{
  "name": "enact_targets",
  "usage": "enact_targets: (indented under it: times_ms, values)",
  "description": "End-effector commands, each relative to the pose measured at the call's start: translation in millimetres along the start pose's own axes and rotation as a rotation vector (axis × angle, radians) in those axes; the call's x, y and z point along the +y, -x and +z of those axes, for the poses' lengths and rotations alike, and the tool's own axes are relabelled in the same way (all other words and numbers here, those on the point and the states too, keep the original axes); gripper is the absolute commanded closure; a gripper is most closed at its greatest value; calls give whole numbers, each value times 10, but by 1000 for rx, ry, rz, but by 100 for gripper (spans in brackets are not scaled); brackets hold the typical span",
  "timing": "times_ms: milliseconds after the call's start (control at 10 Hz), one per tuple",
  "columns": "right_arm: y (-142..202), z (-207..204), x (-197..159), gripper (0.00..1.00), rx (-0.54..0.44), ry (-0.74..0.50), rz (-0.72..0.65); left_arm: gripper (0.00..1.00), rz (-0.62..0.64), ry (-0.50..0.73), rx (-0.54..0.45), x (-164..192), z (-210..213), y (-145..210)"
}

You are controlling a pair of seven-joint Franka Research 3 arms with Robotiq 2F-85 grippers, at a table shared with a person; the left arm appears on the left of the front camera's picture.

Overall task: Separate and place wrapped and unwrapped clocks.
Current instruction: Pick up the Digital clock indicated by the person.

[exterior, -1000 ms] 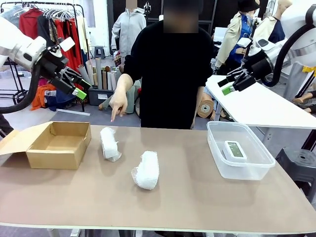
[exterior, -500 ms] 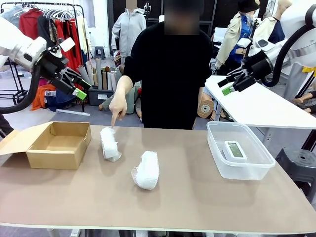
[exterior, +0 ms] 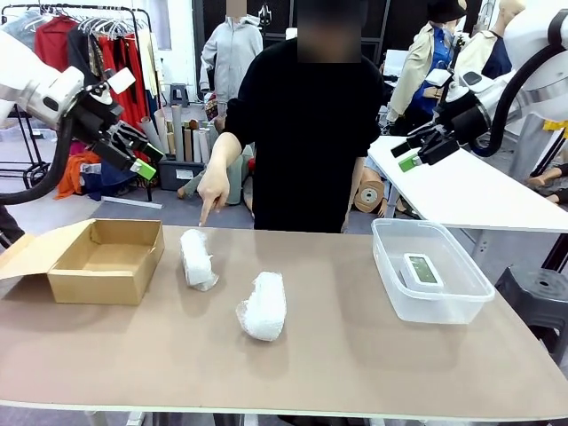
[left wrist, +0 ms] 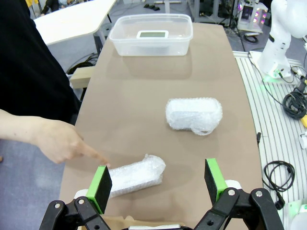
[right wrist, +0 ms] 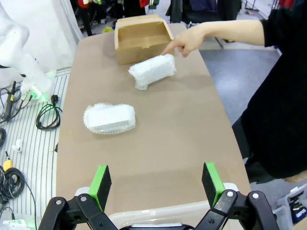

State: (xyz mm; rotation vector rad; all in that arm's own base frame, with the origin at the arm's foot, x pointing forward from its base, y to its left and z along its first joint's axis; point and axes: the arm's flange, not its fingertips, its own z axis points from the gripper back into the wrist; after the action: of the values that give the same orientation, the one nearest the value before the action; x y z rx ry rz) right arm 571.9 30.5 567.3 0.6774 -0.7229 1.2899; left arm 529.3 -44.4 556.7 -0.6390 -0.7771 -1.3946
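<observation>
The left gripper [exterior: 145, 158] hangs released, its green-padded jaws spread wide with nothing between them, raised above the table's [exterior: 337, 355] left end, up behind the cardboard box [exterior: 102, 286]. The right gripper [exterior: 405, 153] is likewise open and empty, held high at the right, above and beyond the clear plastic container [exterior: 383, 259].

Across the table, the person's hand [exterior: 213, 188] is curled shut except for the index finger, which points down at the far end of the farther wrapped clock [exterior: 196, 258]; whether the fingertip touches the wrapping cannot be told. This bundle of crinkly white wrap lies just to the right of the open-topped box, a narrow gap apart from it.

The nearer wrapped clock [exterior: 264, 306] lies near the middle of the table, closer to the robot and a little to the right of the first, the two bundles apart.

The unwrapped clock [exterior: 422, 270], white with a grey-green screen, lies flat, screen up, inside the container at the table's right end
</observation>
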Motion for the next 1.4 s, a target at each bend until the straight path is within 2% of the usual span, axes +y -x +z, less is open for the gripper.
enact_targets:
  times_ms: [0, 1300]
  values:
    - [-6, 3, 3, 0, -1, 1, 1, 0, -3, -4, -2, -6, 15, -18]
    - [-6, 3, 3, 0, -1, 1, 1, 0, -3, -4, -2, -6, 15, -18]
